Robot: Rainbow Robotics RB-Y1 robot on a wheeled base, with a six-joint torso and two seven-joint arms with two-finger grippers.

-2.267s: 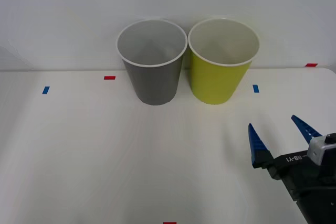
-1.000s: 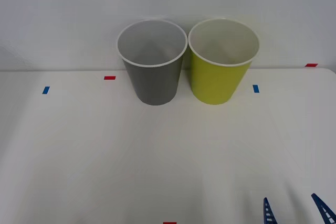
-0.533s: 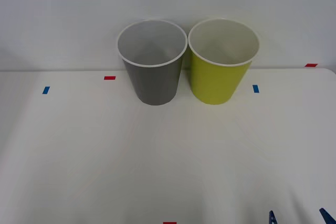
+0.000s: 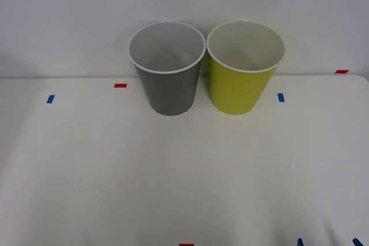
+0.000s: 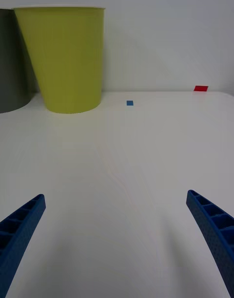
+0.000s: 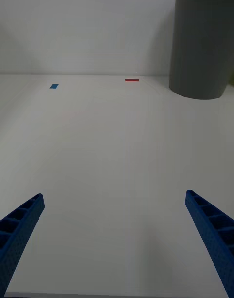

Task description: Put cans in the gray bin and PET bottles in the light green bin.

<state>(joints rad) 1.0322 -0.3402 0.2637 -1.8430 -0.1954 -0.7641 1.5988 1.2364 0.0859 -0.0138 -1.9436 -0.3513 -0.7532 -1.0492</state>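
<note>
In the front view, the gray bin point(image 4: 167, 68) and the green bin point(image 4: 245, 67) stand upright at the far side of the white tabletop point(image 4: 173, 171), just beside each other, gray on the left. Both open tops show a white inside, and I cannot see if something lies at the bottom. Small tape marks lie on the tabletop: a red one point(image 4: 120, 85) and a blue one point(image 4: 50, 99) left of the gray bin, a blue one point(image 4: 281, 97) right of the green bin. The blue tips of the right tool point(image 4: 327, 242) show at the lower edge, apart from each other.

In the right wrist view, the right tool point(image 5: 117, 239) is spread wide and holds nothing. Bare tabletop lies between it and the green bin point(image 5: 63, 59).

In the left wrist view, the left tool point(image 6: 117, 239) is also spread wide and empty, well above the tabletop. The gray bin point(image 6: 202, 45) stands well ahead, with a red mark point(image 6: 131, 80) near its foot.
</note>
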